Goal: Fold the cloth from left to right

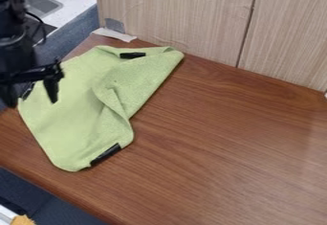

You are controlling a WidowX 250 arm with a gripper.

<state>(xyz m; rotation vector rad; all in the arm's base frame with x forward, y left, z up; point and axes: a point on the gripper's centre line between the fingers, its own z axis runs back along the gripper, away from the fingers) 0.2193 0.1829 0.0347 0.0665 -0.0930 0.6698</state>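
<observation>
The gripper (29, 93) hangs at the left edge of the cloth (70, 109), as the camera sees it, with its two fingers spread well apart: one above the green fabric, the other just outside that edge. It seems to grip nothing. The cloth lies on the table (236, 138), its left part fairly flat, its right part gathered into a loose diagonal ridge, with a flap turned inward. The step in hand looks like lining up on the left edge for the left-to-right fold. Next, I judge, the gripper must lower, pinch that edge, lift it a little and carry it over towards the cloth's right side. A shallow pinch could slip, and the ridge may keep the fold from lying flat. On the cloth are a black patch near its top (133, 55) and another at its lower edge (105, 154); no lettering can be made out on either. Beyond the cloth's top edge, a white strip (115, 35) and a gray piece (115, 25) by the wooden panel (185, 18) show no readable writing.
</observation>
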